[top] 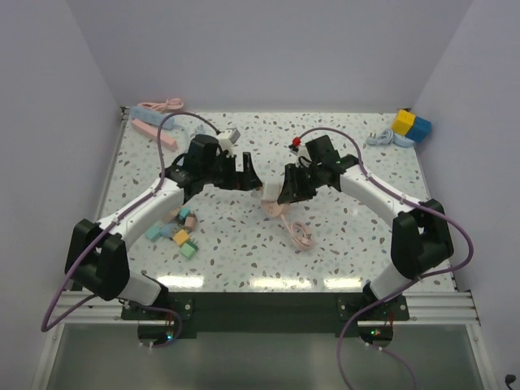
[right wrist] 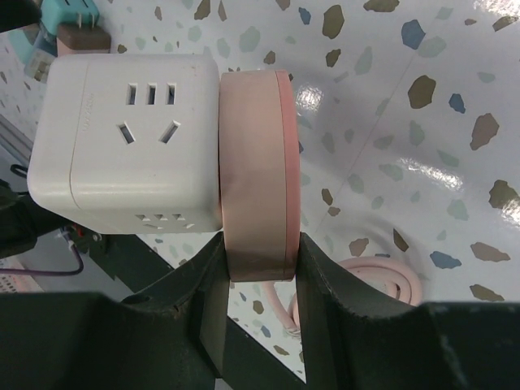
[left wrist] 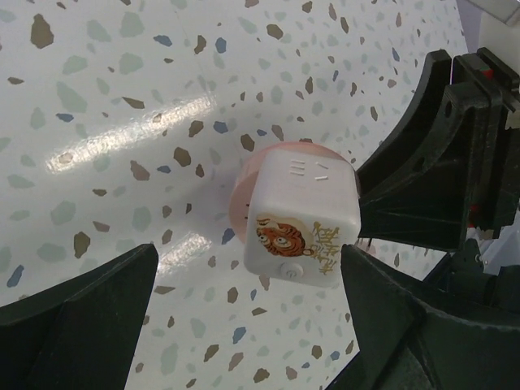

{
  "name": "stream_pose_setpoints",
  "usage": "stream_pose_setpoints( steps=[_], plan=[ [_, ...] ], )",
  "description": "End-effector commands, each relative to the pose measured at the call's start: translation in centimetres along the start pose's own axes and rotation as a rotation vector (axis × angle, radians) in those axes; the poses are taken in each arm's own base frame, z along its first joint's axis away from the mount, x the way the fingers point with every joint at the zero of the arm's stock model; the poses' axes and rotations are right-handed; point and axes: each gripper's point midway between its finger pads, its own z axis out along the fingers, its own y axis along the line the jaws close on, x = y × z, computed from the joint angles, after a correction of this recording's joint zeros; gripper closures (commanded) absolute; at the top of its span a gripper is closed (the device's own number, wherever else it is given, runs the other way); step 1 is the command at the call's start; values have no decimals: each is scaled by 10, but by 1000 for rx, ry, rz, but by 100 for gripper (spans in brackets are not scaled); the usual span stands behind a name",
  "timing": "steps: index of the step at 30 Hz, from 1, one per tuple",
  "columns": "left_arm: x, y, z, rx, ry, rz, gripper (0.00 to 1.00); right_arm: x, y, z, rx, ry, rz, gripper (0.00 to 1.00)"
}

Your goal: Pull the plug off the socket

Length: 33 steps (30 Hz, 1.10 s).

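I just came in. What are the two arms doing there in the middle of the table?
The right gripper is shut on the pink plug, which sits flush against the white cube socket. The left gripper is open, with its fingers still short of the socket and not touching it. A pink cable lies coiled on the table nearby. The plug is not pulled out yet.
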Motion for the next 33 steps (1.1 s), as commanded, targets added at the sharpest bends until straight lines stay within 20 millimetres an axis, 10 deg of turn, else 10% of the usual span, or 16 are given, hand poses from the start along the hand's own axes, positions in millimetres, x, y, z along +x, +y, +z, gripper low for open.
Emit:
stream_pose_setpoints(
  steps=[1,16,20,25,33],
  plan=[
    [-24,-30,8,102,-78,114,0,-21,29,-14,-96,-50,-43,100],
    [3,-51,49,168,12,186,2,-19,42,-14,-169,-38,-60,100],
    [4,-53,51,188,18,187,30,-19,40,-12,-157,-40,-51,100],
    [3,-55,46,191,11,183,100,-20,19,-3,-56,-43,-10,100],
    [-31,-39,15,190,-99,80,100,-9,-74,-7,429,-16,129,100]
  ],
)
